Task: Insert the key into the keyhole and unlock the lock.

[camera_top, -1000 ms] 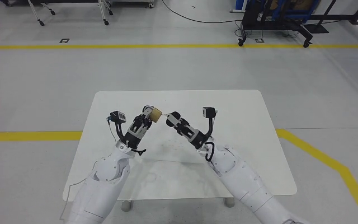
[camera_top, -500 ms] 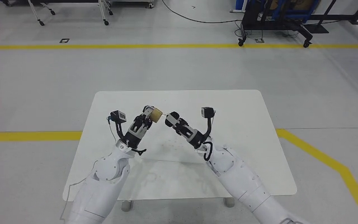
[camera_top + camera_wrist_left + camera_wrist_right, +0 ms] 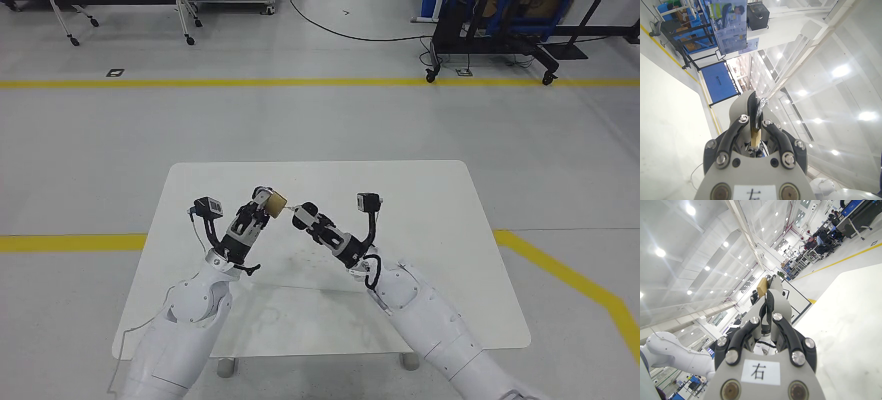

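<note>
above the middle of the white table (image 3: 430, 200), held in the air: lock (image 3: 277, 204), brass body. its silvery shackle (image 3: 762, 103) is clamped between the pads of the left gripper (image 3: 265, 198), fingers closed tight on it, with the brass body standing out on the side that faces the other arm. right gripper (image 3: 300, 213): fingers drawn together with only a thin slit between the pads, gripping, by judgement, the key; the blade is too small to make out, and whether its tip has met the keyhole cannot be told. from the right wrist the lock sits just beyond that gripper's fingertips, near touching. change over the last second: the right gripper has edged toward the lock and the gap between the two has narrowed; the left gripper has carried the lock very slightly away from the robot; both grips as before. meaning for the task: the approach looks nearly spent and the step in hand is the fine lining-up of key to keyhole; insertion and the turn are, by judgement, not yet done. surroundings: yellow floor lines (image 3: 300, 82) beyond the table and at either side; dark wheeled cart (image 3: 490, 50) at the far edge of the floor, well apart. in the way: not clutter but the right fingers themselves, which hide the key's tip, and any small tilt of the lock on its shackle.
</note>
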Robot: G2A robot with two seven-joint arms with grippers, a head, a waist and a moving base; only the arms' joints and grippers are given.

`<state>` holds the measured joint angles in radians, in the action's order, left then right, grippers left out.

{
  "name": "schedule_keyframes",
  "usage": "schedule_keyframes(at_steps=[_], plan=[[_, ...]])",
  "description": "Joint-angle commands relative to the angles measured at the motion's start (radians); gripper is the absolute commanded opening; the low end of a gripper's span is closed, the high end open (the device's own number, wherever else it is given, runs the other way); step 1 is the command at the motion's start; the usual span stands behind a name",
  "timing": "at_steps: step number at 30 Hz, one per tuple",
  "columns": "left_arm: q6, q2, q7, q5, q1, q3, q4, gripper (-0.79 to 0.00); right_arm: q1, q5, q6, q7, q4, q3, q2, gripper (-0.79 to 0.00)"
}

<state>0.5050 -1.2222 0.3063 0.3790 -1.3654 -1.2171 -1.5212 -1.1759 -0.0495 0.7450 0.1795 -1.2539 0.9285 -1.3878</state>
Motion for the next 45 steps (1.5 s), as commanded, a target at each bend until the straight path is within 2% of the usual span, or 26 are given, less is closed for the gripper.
schedule_keyframes(at_steps=[1, 7, 17, 45], plan=[[0.001, -0.001, -0.002, -0.001, 0.000, -0.002, 0.001, -0.785, 0.000, 0.000, 0.002, -0.002, 0.000, 0.000, -0.001, -0.785], [0.000, -0.004, -0.010, -0.006, -0.002, -0.009, 0.002, -0.785, -0.006, 0.051, 0.039, 0.017, 0.015, 0.000, -0.005, -0.785], [0.001, -0.010, -0.021, -0.039, -0.004, -0.011, 0.000, -0.785, 0.012, 0.062, 0.041, 0.031, 0.037, -0.016, -0.016, -0.785], [0.004, -0.025, -0.032, -0.064, -0.010, -0.021, -0.001, -0.785, 0.010, 0.037, 0.048, -0.018, 0.054, -0.003, -0.037, -0.785]])
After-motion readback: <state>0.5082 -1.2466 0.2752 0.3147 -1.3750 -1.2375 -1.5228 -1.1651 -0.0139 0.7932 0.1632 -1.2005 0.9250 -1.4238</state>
